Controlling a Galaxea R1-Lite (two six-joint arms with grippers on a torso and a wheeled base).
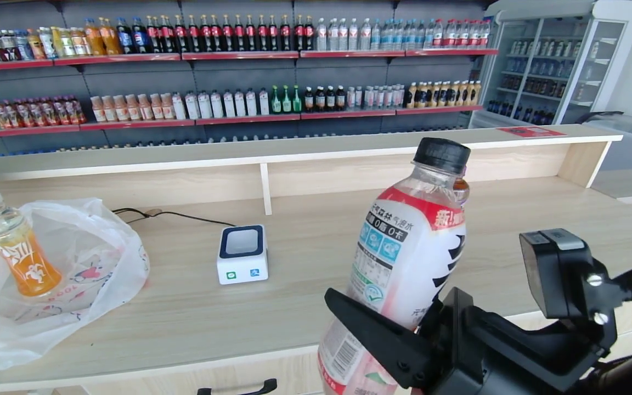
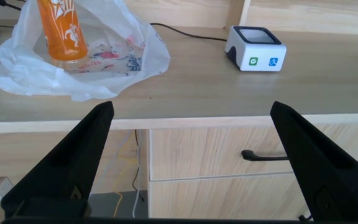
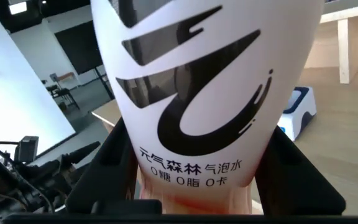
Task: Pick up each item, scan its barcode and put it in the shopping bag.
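Right gripper [image 1: 398, 323]: clamped on clear black-capped plastic bottle [image 1: 409, 247], white-red label, over wooden countertop's [image 1: 305, 230] front edge.
Left gripper [image 2: 191, 112]: jaws apart, off the front edge.
White plastic bag [image 1: 107, 258]: left end, holding orange drink bottle [image 1: 20, 249].

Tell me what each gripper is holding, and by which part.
The right gripper holds the white-labelled bottle by its lower body, with the cap end up and tilted. The left gripper is open and holds nothing.
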